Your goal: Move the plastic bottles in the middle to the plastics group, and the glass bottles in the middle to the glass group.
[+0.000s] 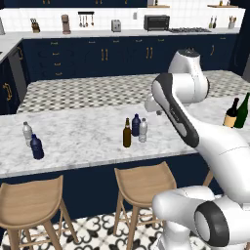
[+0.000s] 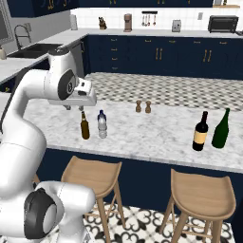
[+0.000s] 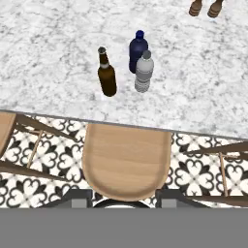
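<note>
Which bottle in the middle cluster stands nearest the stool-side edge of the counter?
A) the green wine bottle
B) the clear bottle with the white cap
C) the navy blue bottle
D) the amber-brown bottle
D: in the hand view the amber-brown bottle stands closest to the counter edge, with the clear bottle beside it and the navy bottle behind.

A white-and-grey marble bench (image 1: 83,139) carries three clusters of bottles: an amber glass bottle (image 1: 127,133), a navy plastic bottle (image 1: 135,125) and a clear plastic bottle (image 1: 143,130) stand upright close together near its middle. Toward the left end stand another clear bottle (image 1: 27,134) and navy bottle (image 1: 36,147), just beside each other. At the right end, a dark labelled wine bottle (image 2: 201,131) and a green wine bottle (image 2: 221,129) stand side by side, with two small brown shakers (image 2: 143,107) farther back, nearer the middle.
</note>
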